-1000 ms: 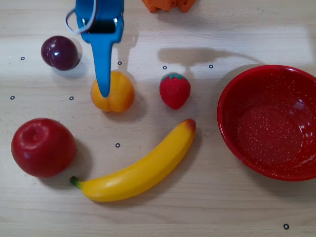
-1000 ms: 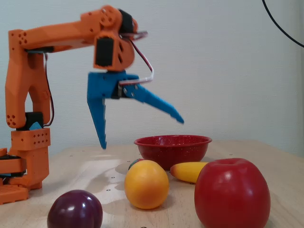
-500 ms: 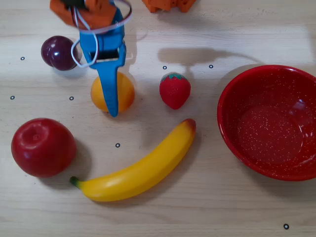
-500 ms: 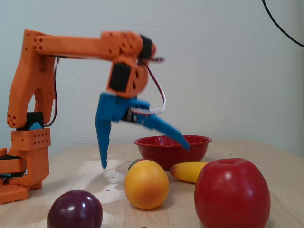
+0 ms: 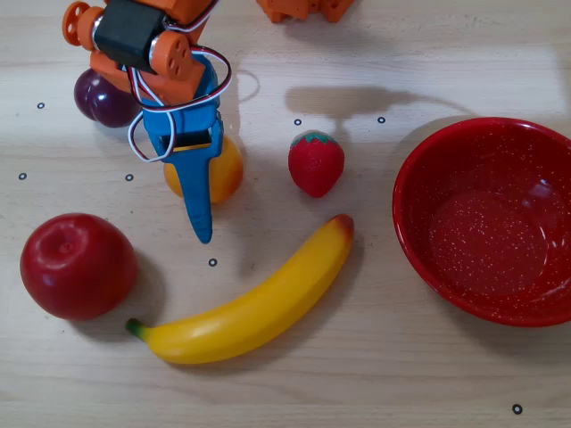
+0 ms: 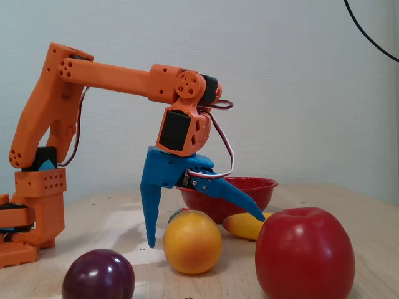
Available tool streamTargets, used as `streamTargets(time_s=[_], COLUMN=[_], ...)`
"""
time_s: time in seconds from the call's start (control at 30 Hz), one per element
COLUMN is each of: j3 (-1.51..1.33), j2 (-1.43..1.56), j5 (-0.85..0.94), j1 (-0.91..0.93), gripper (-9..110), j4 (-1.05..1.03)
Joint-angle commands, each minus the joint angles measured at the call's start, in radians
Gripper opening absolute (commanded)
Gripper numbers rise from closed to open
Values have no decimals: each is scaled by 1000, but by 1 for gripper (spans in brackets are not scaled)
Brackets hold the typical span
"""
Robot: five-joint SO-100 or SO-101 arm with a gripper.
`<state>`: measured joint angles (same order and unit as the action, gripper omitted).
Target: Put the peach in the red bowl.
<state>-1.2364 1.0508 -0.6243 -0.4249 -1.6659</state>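
Gripper (image 6: pixel 206 232) spread wide and empty, straddling the peach (image 6: pixel 192 242), one finger left of it, the other reaching right, in the fixed view. Peach sits on the counter (image 5: pixel 357 374) between plum (image 5: pixel 103 98) and strawberry (image 5: pixel 316 163) in the overhead view; bowl (image 5: pixel 419 259) lies well apart at right. My judgement: I should lower until both fingers bracket the widest part, centre, then close gently, since glossy plastic may slip.

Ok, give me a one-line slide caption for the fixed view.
Open claw straddling the peach from above, red bowl waiting behind, apple and plum in the foreground.
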Motion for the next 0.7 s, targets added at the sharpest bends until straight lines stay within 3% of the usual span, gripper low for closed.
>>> streamTargets(time_s=[0.0, 0.67], j3=[75, 60], j2=[34, -14], j5=[-25, -38], j1=[6, -8], gripper=[69, 66], j4=[28, 97])
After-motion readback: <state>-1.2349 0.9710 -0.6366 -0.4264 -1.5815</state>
